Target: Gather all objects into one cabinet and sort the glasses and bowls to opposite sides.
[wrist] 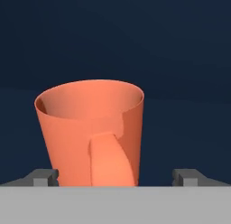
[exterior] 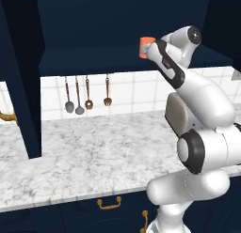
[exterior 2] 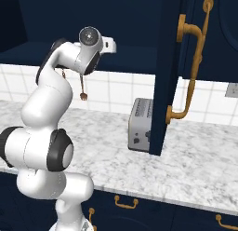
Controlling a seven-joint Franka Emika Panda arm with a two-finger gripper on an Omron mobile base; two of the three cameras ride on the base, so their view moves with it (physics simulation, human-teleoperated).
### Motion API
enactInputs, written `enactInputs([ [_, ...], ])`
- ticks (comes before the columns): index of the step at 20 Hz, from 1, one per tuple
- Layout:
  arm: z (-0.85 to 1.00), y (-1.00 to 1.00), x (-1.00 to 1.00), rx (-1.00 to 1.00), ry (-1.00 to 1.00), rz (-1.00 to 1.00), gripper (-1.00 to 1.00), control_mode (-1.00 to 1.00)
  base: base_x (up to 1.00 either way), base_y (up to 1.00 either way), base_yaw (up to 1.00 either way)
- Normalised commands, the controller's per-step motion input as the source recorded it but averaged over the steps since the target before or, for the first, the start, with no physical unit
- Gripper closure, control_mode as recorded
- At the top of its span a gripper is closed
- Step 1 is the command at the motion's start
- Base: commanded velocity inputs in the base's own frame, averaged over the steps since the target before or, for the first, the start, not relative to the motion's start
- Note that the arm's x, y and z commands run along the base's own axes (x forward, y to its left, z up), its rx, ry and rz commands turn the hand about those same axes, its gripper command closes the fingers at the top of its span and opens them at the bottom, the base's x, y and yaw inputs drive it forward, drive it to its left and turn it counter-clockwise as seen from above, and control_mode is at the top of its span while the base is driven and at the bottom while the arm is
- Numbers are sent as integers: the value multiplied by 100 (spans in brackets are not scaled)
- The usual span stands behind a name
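Hand view, looking along my gripper [wrist: 115, 177]: its two grey fingertips [wrist: 45, 177] stand wide apart at the bottom of the picture, spread to either side of an orange mug [wrist: 90, 133] and clear of its walls. The mug sits between them with its handle turned toward the camera and its mouth tipped slightly toward me. I cannot tell whether anything touches it below the frame edge. Behind it there is only the flat navy interior of the cabinet [wrist: 180, 47].

From the left base view, nearest me are the navy drawers with brass pulls [exterior: 109, 204] under the white marble bench [exterior: 84, 157]. The arm rises from the lower right and reaches up to the cabinet shelf [exterior: 94, 60], where the orange mug [exterior: 146, 47] stands at the wrist's left, on the shelf's right-hand part. An open navy cabinet door hangs above the bench at the left. On the far tiled wall under the shelf hang four utensils [exterior: 88, 93].

From the right base view, the arm stands at the left with its hand raised into the cabinet opening. A silver toaster [exterior 2: 140, 124] sits on the bench [exterior 2: 195, 155] against the far wall, just left of a navy cabinet door [exterior 2: 167, 71] that carries a long brass handle [exterior 2: 190, 62].
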Motion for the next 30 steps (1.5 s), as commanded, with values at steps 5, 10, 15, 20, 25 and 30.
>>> enactInputs([
  [5,-1,0,17,0,0,0,100,-100,0,0,0],
  [10,0,0,-13,-2,-2,1,100,-100,0,0,0],
  [15,0,-2,-41,-3,-5,0,100,-100,0,0,0],
  [20,4,2,-93,-7,-18,0,100,-100,0,0,0],
  [25,29,0,-85,-7,19,0,100,-100,0,0,0],
  [30,57,0,-100,-7,9,0,100,-100,0,0,0],
])
